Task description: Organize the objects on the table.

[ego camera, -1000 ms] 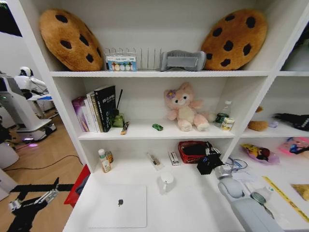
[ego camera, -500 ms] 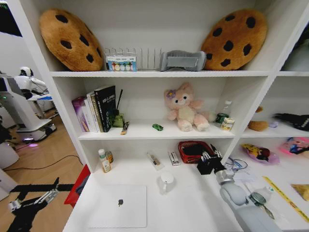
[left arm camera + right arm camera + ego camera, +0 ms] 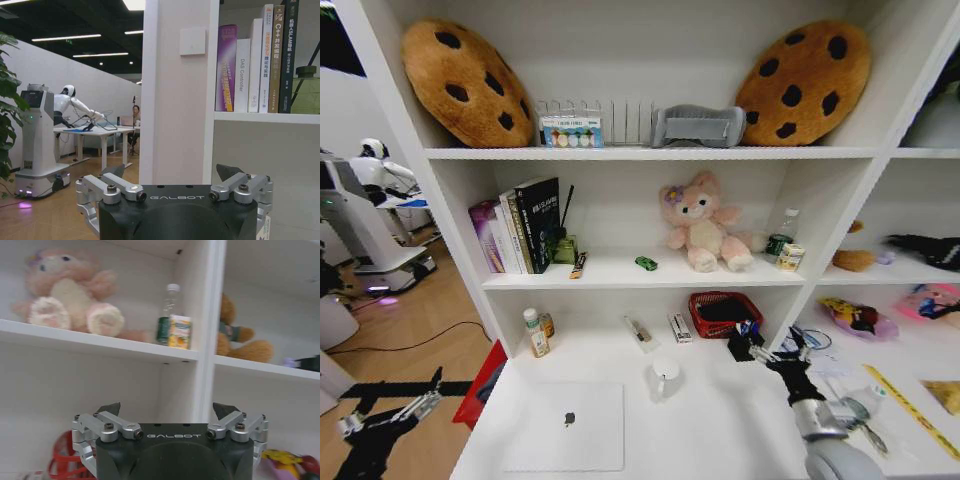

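Laptop (image 3: 563, 427) first: it lies shut and flat on the table (image 3: 720, 420), well off to the left of the right gripper (image 3: 778, 352), with the white mug (image 3: 664, 374) between them. The green toy car (image 3: 646, 263) sits on the shelf above, beside the pink plush (image 3: 703, 226) — higher than the gripper and to its left. Nothing is held; this looks like the release stage after setting down the black pen cup, and the next move calls for drawing the right arm back. The right arm rises from the lower right, wrist up, gripper just in front of the red basket (image 3: 712, 312), jaws apart and empty. The left gripper (image 3: 385, 413) hangs low beside the desk's left end — also open, idle.
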You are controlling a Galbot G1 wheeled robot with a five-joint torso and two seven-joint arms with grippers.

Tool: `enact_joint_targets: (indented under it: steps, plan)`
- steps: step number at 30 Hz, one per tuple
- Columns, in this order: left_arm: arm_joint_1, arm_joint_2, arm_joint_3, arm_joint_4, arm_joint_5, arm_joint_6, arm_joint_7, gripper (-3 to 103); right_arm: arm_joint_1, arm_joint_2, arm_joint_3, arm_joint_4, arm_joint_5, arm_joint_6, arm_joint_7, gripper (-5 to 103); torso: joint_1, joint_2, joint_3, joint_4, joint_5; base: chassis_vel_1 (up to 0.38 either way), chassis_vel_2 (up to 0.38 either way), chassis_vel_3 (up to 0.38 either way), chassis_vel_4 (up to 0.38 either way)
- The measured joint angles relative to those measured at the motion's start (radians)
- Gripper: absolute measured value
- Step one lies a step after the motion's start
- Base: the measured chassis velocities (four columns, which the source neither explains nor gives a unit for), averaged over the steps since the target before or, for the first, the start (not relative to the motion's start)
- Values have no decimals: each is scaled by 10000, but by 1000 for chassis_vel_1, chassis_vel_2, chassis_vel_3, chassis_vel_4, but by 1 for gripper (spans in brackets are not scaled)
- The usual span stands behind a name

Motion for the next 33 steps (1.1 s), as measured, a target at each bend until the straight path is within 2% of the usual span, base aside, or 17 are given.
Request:
enact_joint_targets:
  steps: [3,7,13,19,25,27,29,30,31,32,33]
  plan:
    - [1,0,0,0,0,0,0,100,-351,544,670,37,420,-12,317,100,-1,0,1,0,1,0,0,0,0]
    - [0,0,0,0,-1,0,1,100,-456,731,1310,-355,906,-149,639,100,0,0,2,2,2,0,0,0,0]
    - [0,-1,0,0,-1,0,0,100,-334,815,1650,-1113,1253,-374,931,100,2,-1,2,1,3,0,0,0,0]
    - [0,0,0,0,0,0,0,100,-97,713,1643,-1574,1467,-558,1049,100,2,-1,2,1,3,0,0,0,0]
    - [0,0,0,0,0,0,0,100,401,164,1530,-2191,1619,-726,1153,101,3,-2,2,3,2,0,0,0,0]
    - [0,0,0,-1,0,0,0,100,501,28,1394,-2252,1604,-739,1158,92,3,-1,3,3,3,0,0,0,0]
    - [0,0,0,-1,0,0,0,100,501,28,1394,-2252,1604,-739,1158,92,3,-1,3,3,3,0,0,0,0]
    - [0,0,0,0,-1,0,0,100,555,52,1314,-2228,1611,-760,1168,82,3,-2,3,3,2,0,0,0,0]
    - [0,0,0,0,0,0,0,100,566,110,1257,-2175,1654,-800,1206,76,3,-2,3,2,2,0,0,0,0]
    - [0,0,0,0,0,0,0,100,555,146,1207,-2155,1700,-823,1246,76,2,-2,2,2,2,0,0,0,0]
    - [0,0,0,0,0,0,0,100,540,161,1183,-2158,1724,-827,1275,71,3,-1,2,1,2,0,0,0,0]
